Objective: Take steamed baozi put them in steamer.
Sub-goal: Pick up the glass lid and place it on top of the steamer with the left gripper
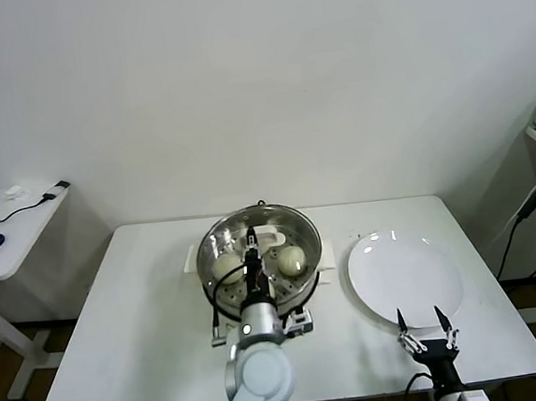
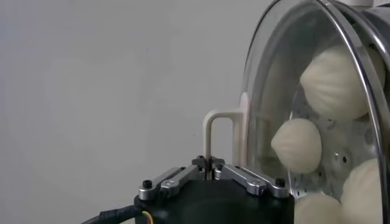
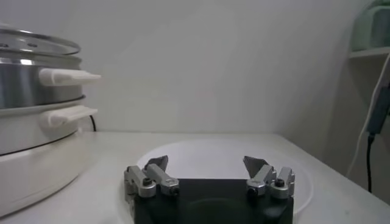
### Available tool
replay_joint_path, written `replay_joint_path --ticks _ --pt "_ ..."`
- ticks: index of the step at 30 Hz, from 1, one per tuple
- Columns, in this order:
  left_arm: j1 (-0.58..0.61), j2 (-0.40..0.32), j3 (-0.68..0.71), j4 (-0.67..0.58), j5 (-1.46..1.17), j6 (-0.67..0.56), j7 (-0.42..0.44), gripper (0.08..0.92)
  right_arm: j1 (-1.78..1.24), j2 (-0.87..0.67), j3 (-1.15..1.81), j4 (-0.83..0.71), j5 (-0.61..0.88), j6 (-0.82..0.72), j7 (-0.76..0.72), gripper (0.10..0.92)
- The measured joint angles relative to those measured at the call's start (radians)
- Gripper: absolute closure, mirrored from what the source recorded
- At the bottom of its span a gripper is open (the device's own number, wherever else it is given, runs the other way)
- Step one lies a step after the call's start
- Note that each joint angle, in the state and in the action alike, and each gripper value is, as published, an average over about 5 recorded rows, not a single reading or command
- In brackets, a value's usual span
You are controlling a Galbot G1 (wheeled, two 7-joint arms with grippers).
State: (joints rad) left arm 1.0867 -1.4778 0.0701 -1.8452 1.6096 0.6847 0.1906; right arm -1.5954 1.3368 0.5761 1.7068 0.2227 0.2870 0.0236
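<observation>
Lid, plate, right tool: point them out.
Lid [image 2: 256, 109]: left wrist view, glass near the rim.
Plate [image 1: 416, 281]: head view, bare centre.
Right tool [image 1: 422, 317]: head view, midway between the open fingertips.

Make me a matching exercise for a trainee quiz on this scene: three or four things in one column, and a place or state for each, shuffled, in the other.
Things:
1. glass lid
2. white plate
3. left gripper
4. right gripper

Places or states:
A. jaws open, at the plate's near edge
B. bare, to the right of the steamer
C. shut on the lid's white handle
D. on the steamer, over the baozi

Pairs: 1-D, 2-B, 3-C, 4-A
</observation>
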Motion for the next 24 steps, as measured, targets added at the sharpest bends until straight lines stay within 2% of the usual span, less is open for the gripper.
replay_joint_path --ticks 17,20,24 --pt "0.005 0.002 -0.004 0.034 0.007 0.002 -0.017 0.864 -0.001 0.008 0.000 0.001 -0.010 0.012 0.004 0.203" --pt "0.007 0.009 0.003 0.022 0.000 0.002 -0.011 0.816 -0.001 0.008 0.000 0.003 -0.010 0.010 0.002 0.203" --pt "0.013 0.021 0.013 -0.004 -0.014 0.001 0.001 0.705 0.000 0.007 -0.002 0.008 -0.011 0.003 -0.002 0.203"
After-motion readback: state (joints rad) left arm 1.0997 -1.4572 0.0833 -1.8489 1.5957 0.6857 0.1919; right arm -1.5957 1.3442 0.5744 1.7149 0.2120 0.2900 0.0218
